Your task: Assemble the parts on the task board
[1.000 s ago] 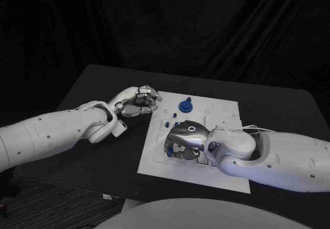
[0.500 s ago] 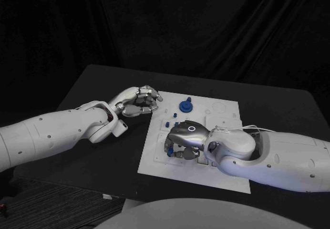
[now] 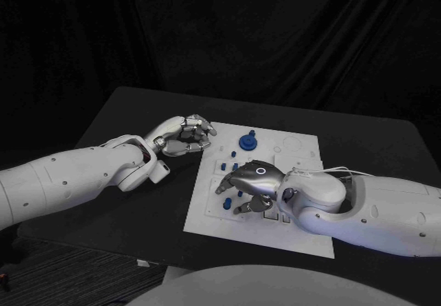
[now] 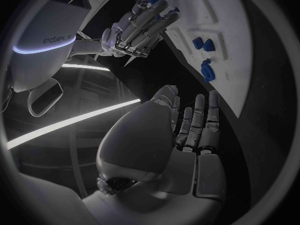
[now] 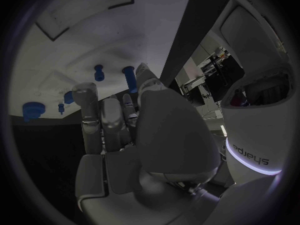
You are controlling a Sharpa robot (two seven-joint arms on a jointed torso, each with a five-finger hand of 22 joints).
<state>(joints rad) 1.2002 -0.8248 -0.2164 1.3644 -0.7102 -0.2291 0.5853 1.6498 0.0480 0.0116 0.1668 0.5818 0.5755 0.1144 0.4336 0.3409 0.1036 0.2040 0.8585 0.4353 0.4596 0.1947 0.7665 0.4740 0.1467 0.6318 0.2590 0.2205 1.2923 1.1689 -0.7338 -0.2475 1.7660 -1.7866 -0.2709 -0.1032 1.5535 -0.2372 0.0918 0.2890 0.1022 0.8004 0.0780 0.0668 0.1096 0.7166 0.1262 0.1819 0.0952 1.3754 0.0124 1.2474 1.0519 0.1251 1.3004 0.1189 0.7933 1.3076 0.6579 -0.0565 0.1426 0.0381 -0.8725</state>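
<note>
The right hand (image 3: 250, 185) covers the middle of the task board (image 3: 303, 237), hiding whatever lies beneath its palm. A blue part (image 3: 225, 204) peeks out beside its fingers, its shape too small to tell. The right arm (image 3: 376, 213) covers the board's right edge.

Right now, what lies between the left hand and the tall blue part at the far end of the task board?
In the head view, only bare task board lies between left hand and tall blue part.
</note>
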